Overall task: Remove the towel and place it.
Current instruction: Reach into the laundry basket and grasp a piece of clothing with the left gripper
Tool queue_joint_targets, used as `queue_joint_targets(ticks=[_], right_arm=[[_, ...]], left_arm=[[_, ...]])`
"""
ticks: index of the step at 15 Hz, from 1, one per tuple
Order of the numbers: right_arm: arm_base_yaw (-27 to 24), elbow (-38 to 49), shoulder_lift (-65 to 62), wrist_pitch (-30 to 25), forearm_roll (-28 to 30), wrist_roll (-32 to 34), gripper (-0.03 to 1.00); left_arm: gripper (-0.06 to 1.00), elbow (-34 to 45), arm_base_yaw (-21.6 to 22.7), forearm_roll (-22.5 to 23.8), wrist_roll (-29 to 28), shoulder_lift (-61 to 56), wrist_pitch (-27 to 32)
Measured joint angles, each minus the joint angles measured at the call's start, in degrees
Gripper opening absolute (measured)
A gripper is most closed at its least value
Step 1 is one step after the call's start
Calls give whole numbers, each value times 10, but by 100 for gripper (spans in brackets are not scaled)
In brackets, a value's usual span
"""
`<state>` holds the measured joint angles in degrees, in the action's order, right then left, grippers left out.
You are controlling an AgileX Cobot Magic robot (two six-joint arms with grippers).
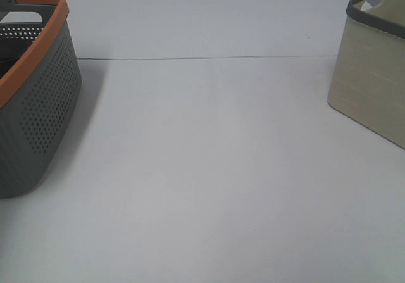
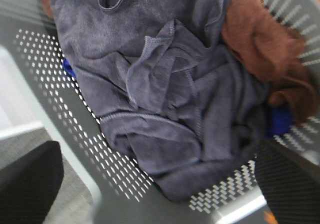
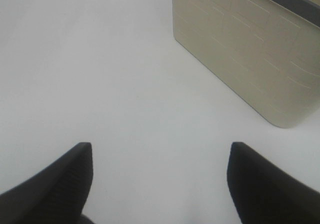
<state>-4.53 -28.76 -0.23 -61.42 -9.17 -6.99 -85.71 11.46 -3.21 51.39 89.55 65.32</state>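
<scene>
Inside the grey basket (image 2: 115, 169), seen by left wrist only, lies the towel (image 2: 165, 98); all fingers (image 2: 27, 179) spread.

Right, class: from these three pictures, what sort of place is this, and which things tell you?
Probably a staged test bench for laundry sorting rather than a home: a plain white table, a perforated grey basket holding a crumpled dark towel, and a beige bin opposite.
</scene>
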Motion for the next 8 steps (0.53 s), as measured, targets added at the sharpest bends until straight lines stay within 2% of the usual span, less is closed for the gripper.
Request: queue_joint_targets(ticks=[2,5,8], right_arm=[[0,0,0,0,0,0,67],[0,0,0,0,0,0,67],[0,0,0,0,0,0,67]], left_arm=[[98,-2,0,0,48,58,-58],[98,-2,0,-2,81,158,-152],[98,-2,-14,-7,104,244,-202]])
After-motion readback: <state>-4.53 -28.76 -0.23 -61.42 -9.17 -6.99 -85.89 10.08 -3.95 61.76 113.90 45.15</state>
